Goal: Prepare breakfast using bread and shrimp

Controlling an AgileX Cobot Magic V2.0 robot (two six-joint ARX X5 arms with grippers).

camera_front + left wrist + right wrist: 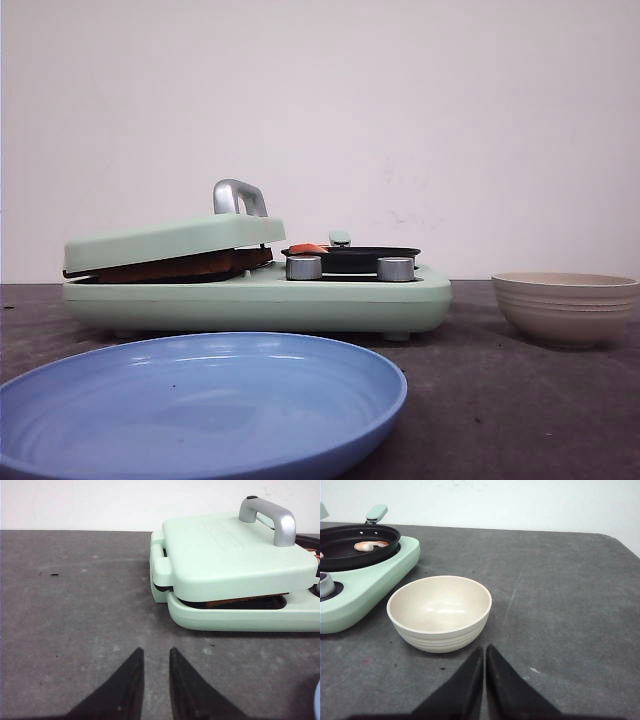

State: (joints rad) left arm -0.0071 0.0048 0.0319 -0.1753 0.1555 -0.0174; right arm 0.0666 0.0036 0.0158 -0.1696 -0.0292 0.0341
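A green cooker sits on the dark surface. A blue plate and a cream bowl are near.

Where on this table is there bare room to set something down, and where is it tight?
Bare grey table left of the breakfast maker; more right of the beige bowl. The blue plate lies empty. Tight: the bowl sits close beside the maker; shrimp occupy its pan.

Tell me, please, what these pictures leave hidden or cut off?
- Bread: in front and left wrist views the lid covers all but a brown edge; slice count unknown.
- Shrimp: right wrist view's edge cuts the pan; the front view shows only a red tip.
- Blue plate: cropped by the front view's bottom edge.
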